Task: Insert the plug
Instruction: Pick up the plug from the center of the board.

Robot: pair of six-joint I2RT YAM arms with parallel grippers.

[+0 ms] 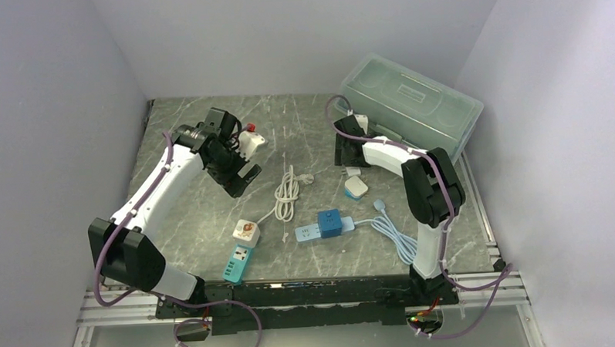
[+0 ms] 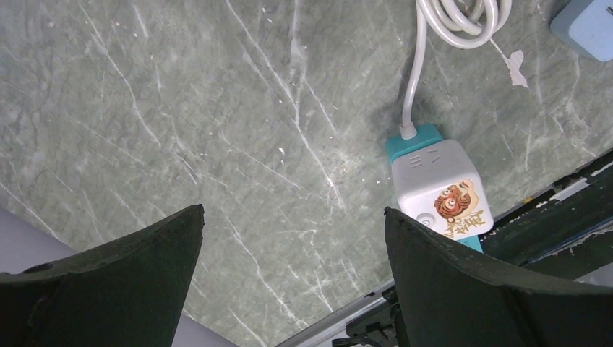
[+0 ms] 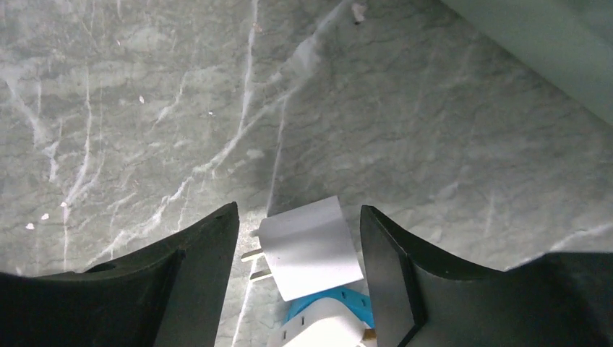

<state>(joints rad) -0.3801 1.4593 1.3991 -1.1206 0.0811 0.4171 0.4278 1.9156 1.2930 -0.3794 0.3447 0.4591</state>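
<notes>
A small white plug lies flat on the marble table, its two prongs pointing left. My right gripper is open and stands around it, a finger on each side, with small gaps. In the top view the gripper hangs over the plug. A white and blue adapter lies just in front of the plug. A light blue power strip with a blue cube lies in the middle. My left gripper is open and empty above bare table.
A teal power strip carries a white cube with a tiger sticker. A coiled white cable lies mid-table, a light blue cable to the right. A white and red camera mount sits by the left wrist. A clear lidded box stands at the back right.
</notes>
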